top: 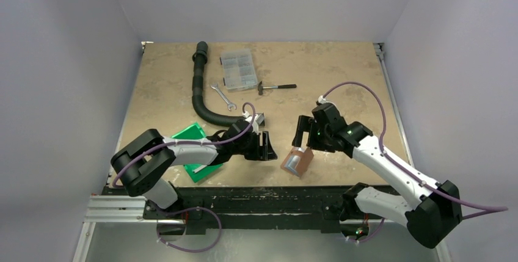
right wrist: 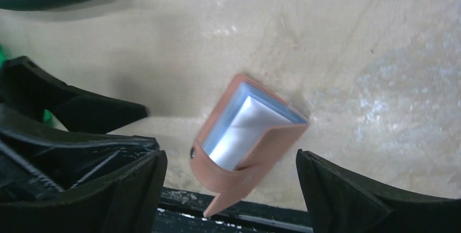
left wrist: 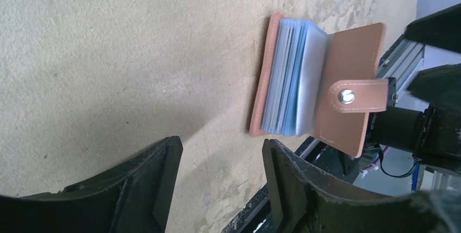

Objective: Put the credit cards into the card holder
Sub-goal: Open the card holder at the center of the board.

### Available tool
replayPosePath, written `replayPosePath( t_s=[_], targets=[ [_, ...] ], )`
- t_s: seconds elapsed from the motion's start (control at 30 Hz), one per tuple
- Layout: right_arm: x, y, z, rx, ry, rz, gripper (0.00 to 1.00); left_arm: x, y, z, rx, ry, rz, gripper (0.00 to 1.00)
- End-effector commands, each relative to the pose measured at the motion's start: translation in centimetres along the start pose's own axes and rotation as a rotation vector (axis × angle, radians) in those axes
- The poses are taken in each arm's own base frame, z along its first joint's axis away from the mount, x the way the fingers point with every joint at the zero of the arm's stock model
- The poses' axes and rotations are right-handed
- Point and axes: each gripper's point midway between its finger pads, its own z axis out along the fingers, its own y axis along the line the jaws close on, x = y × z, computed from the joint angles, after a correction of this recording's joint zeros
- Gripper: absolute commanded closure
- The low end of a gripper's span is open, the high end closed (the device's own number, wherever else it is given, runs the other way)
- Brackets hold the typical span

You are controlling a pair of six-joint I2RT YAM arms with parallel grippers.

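Robot lab test cell. Left arm [top: 183, 149] and right arm [top: 391, 164] bolted to an aluminium rail [top: 116, 207] at frame bottom. Tan table [top: 342, 60] boxed in by blank grey walls [top: 61, 60]. Mixed props upper centre: black hose [top: 198, 91], wrench [top: 223, 97], hammer [top: 276, 87], clear compartment box [top: 238, 69]. Green bin [top: 189, 132] lower left.

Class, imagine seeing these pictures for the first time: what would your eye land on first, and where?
The small reddish-brown folding card holder, half open on grey-blue pockets, lies at the near edge of the tan table. The right arm's black two-finger hand hangs open over it, and the left hand, also open, points at it from beside the green plastic bin.
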Motion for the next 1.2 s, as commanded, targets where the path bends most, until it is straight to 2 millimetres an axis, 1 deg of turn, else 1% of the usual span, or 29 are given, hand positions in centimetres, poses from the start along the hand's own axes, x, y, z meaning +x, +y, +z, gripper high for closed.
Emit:
replayPosePath(
  t_s=[0.0, 0.07, 0.1, 0.13, 0.17, 0.23, 0.27, 0.3, 0.37, 0.4, 0.47, 0.5, 0.53, 0.57, 0.6, 0.67, 0.7, 0.77, 0.83, 0.87, 0.9, 0.97, 1.0, 1.03, 1.07, 1.1, 1.17],
  targets=[
    [3.1, -2.2, 0.7, 0.124, 0.097, 0.11, 0.01, -2.1, -2.8, -0.3, 0.084, -0.064, 0.029, 0.38],
    [3.9, -1.8, 1.4, 0.107, 0.098, 0.149, 0.02, -2.1, -2.7, -0.7, 0.081, -0.074, 0.027, 0.38],
    [4.1, -1.4, 1.9, 0.074, 0.095, 0.166, 0.04, -2.1, -2.7, -0.8, 0.08, -0.076, 0.027, 0.38],
    [4.7, -1.5, 2.4, 0.058, 0.096, 0.185, 0.08, -2.1, -2.7, -0.9, 0.078, -0.077, 0.025, 0.38],
    [4.7, -1.2, 2.7, 0.034, 0.084, 0.195, 0.14, -2.1, -2.7, -1.0, 0.079, -0.077, 0.026, 0.38],
    [4.2, -0.4, 3.2, -0.026, 0.049, 0.179, 0.29, -2.2, -2.7, -1.3, 0.073, -0.082, 0.028, 0.37],
    [3.8, 0.2, 3.2, -0.07, 0.031, 0.146, 0.39, -2.3, -2.6, -1.4, 0.063, -0.087, 0.028, 0.37],
    [3.2, 1.1, 3.3, -0.124, 0.003, 0.105, 0.49, -2.4, -2.2, -1.6, 0.038, -0.095, 0.026, 0.37],
    [2.1, 3.3, 3.3, -0.259, -0.054, 0.025, 0.65, -2.8, -0.9, -2.1, -0.028, -0.12, 0.022, 0.37],
    [1.9, 4.2, 3.3, -0.316, -0.068, -0.009, 0.76, -3.0, -0.4, -2.5, -0.049, -0.137, 0.017, 0.37],
    [1.6, 6.4, 3.2, -0.438, -0.074, -0.069, 0.89, -3.2, 0.3, -3.2, -0.064, -0.161, -0.009, 0.37],
    [2.1, 7.5, 3.3, -0.493, -0.042, -0.085, 0.98, -3.2, 0.6, -3.6, -0.065, -0.169, -0.021, 0.37],
    [2.1, 8.6, 3.3, -0.549, -0.023, -0.095, 1.0, -3.5, 0.8, -4.1, -0.069, -0.183, -0.031, 0.37],
    [2.8, 9.4, 3.4, -0.604, 0.019, -0.098, 1.0, -3.6, 1.2, -4.6, -0.084, -0.197, -0.042, 0.37],
    [3.0, 10.0, 3.6, -0.637, 0.027, -0.096, 1.0, -3.8, 1.5, -5.1, -0.101, -0.213, -0.048, 0.37],
    [3.2, 10.2, 4.4, -0.652, 0.037, -0.086, 1.0, -4.1, 2.4, -6.4, -0.151, -0.25, -0.063, 0.37],
    [3.3, 10.1, 4.8, -0.649, 0.041, -0.072, 1.0, -4.3, 2.6, -7.0, -0.163, -0.269, -0.068, 0.38],
    [3.2, 8.7, 6.5, -0.572, 0.041, -0.067, 1.0, -4.8, 2.4, -8.0, -0.164, -0.307, -0.075, 0.39],
    [3.5, 6.9, 8.0, -0.505, 0.064, -0.054, 1.0, -4.4, 2.6, -8.6, -0.166, -0.306, -0.084, 0.39],
    [3.7, 5.9, 8.5, -0.479, 0.082, -0.05, 0.96, -4.3, 2.6, -8.7, -0.16, -0.302, -0.088, 0.39],
    [3.9, 5.0, 9.0, -0.45, 0.093, -0.057, 0.88, -4.1, 2.5, -8.6, -0.156, -0.293, -0.092, 0.39],
    [3.6, 2.9, 10.0, -0.34, 0.071, -0.094, 0.82, -3.4, 2.9, -8.0, -0.161, -0.267, -0.097, 0.4],
    [3.4, 1.6, 10.3, -0.256, 0.066, -0.105, 0.79, -3.6, 2.6, -7.6, -0.14, -0.27, -0.101, 0.41],
    [3.5, 0.9, 10.3, -0.209, 0.073, -0.118, 0.73, -3.3, 2.6, -7.2, -0.128, -0.26, -0.104, 0.41],
    [3.5, 0.6, 10.2, -0.183, 0.075, -0.129, 0.6, -3.2, 2.7, -6.8, -0.124, -0.255, -0.107, 0.42],
    [3.4, 0.3, 10.2, -0.153, 0.073, -0.13, 0.52, -3.0, 2.9, -6.4, -0.131, -0.245, -0.107, 0.42],
    [3.3, -0.2, 10.1, -0.107, 0.078, -0.135, 0.44, -3.0, 3.2, -5.7, -0.143, -0.231, -0.105, 0.44]
  ],
)
